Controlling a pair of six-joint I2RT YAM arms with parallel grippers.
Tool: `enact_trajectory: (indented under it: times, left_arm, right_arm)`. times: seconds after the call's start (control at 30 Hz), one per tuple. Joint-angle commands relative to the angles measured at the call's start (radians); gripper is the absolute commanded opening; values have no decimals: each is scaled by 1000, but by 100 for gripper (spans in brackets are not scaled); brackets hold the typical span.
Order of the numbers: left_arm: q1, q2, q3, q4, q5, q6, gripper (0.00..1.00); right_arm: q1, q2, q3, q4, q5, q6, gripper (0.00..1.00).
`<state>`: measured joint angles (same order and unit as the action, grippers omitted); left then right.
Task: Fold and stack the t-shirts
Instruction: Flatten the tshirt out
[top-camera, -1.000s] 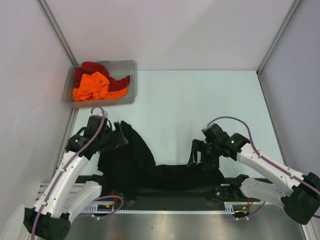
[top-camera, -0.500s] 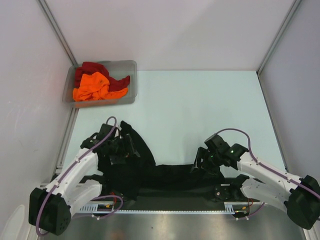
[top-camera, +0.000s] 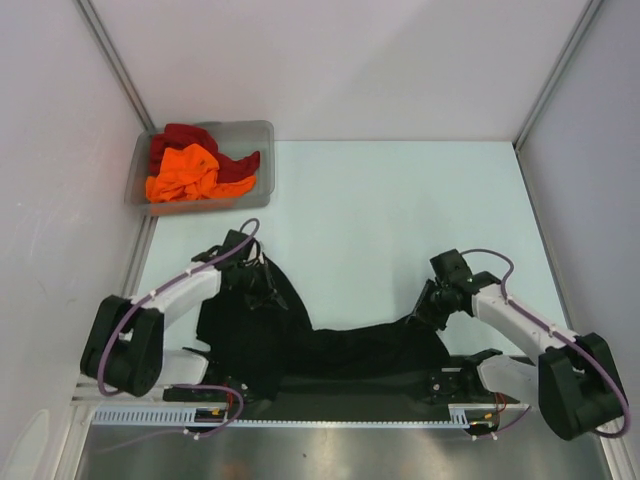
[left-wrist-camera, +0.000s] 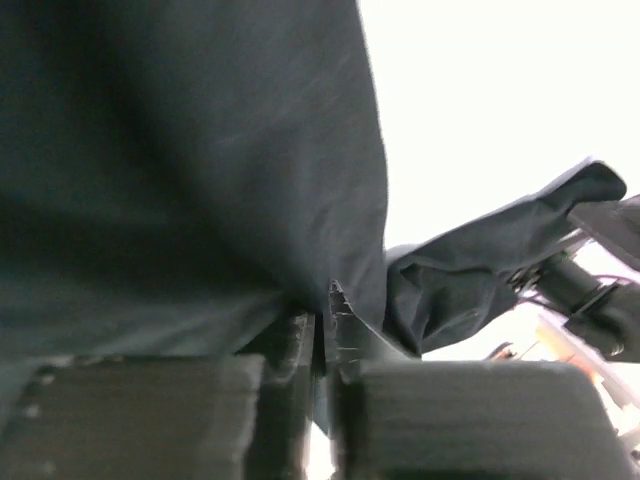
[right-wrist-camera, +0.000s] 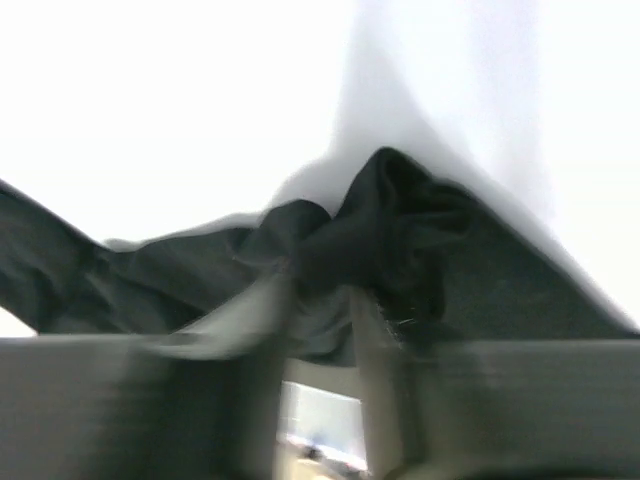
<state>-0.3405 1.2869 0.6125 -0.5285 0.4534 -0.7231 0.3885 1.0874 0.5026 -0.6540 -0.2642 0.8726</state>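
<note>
Clear grey bin (top-camera: 266, 160) sat at far-left corner of pale table (top-camera: 400, 210), beside left wall (top-camera: 60, 150); toothed rail (top-camera: 330, 415) ran along near edge.

Your left gripper (top-camera: 262, 285) low on black t-shirt (top-camera: 300, 335), at bunched left part near its far edge. Your right gripper (top-camera: 428, 310) down at shirt's far right corner, touching cloth. You can't read either jaw gap from above. Shirt lies crumpled along near edge of table (top-camera: 400, 200). Grey bin (top-camera: 262, 135) at far left holds orange t-shirt (top-camera: 182, 172) over dark red t-shirt (top-camera: 180, 135), well apart from your grippers.
</note>
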Motion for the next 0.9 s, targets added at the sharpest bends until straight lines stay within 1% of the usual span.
enact_trajectory:
  times: [0.0, 0.03, 0.07, 0.13, 0.17, 0.2, 0.23, 0.27, 0.3, 0.33, 0.37, 0.4, 0.43, 0.47, 0.5, 0.53, 0.57, 0.6, 0.63, 0.67, 0.7, 0.73, 0.77, 0.8, 0.83, 0.87]
  left_arm:
    - [-6, 72, 159, 42, -11, 51, 0]
    - [-6, 87, 200, 24, -39, 62, 0]
    - [-8, 119, 290, -7, -59, 73, 0]
    - [-8, 165, 383, -27, -108, 103, 0]
    - [-8, 225, 474, -48, -116, 112, 0]
    - [-9, 268, 521, -57, -117, 123, 0]
    - [-11, 307, 609, -68, -114, 128, 0]
    - [-14, 343, 651, -92, -113, 129, 0]
    - [-15, 420, 690, -102, -110, 129, 0]
    - [-18, 449, 725, -113, -108, 129, 6]
    - [-20, 480, 790, -138, -116, 129, 15]
    - [-22, 500, 821, -154, -130, 132, 30]
    - [-22, 520, 846, -168, -146, 134, 45]
    - [-23, 517, 881, -191, -194, 142, 51]
    - [-23, 496, 892, -203, -221, 154, 68]
    - [-23, 480, 898, -232, -249, 163, 74]
    - [-23, 462, 895, -246, -313, 181, 78]
    - [-23, 433, 885, -258, -337, 191, 80]
    - [-23, 373, 839, -274, -363, 200, 81]
    - [-23, 330, 807, -280, -386, 206, 80]
    - [-23, 289, 764, -277, -409, 212, 79]
    - [-23, 243, 663, -272, -409, 211, 76]
    - [-23, 139, 606, -257, -407, 206, 74]
    - [-23, 91, 546, -251, -392, 199, 71]
    - [-22, 34, 430, -246, -384, 188, 65]
    - [-22, -53, 376, -240, -377, 163, 62]
  right_arm:
    - [-74, 74, 91, 37, -6, -110, 16]
    - [-83, 89, 112, 33, 6, -131, 0]
    - [-95, 110, 134, 19, 16, -145, 0]
    - [-125, 170, 218, 4, 51, -171, 0]
    - [-138, 189, 247, -21, 68, -200, 0]
    - [-149, 231, 310, -33, 85, -214, 0]
    - [-180, 252, 338, -44, 115, -230, 0]
    - [-198, 273, 370, -61, 126, -260, 0]
    - [-218, 302, 398, -68, 134, -274, 0]
    - [-259, 349, 457, -78, 143, -290, 0]
    - [-282, 379, 488, -91, 145, -312, 0]
    - [-298, 402, 517, -96, 149, -325, 0]
    - [-312, 448, 580, -99, 164, -337, 0]
    - [-330, 469, 608, -105, 169, -348, 8]
    - [-335, 489, 644, -114, 172, -375, 39]
    - [-338, 532, 704, -143, 178, -386, 51]
    - [-336, 545, 732, -160, 184, -397, 60]
    - [-336, 551, 744, -168, 183, -417, 67]
    - [-333, 543, 751, -182, 178, -428, 69]
    - [-324, 527, 742, -185, 178, -432, 73]
    - [-318, 507, 729, -187, 178, -445, 74]
    - [-307, 485, 709, -187, 183, -448, 74]
    - [-284, 432, 670, -187, 184, -449, 74]
    - [-275, 402, 645, -184, 181, -451, 74]
    - [-267, 370, 619, -174, 171, -451, 74]
    - [-263, 314, 596, -168, 155, -448, 74]
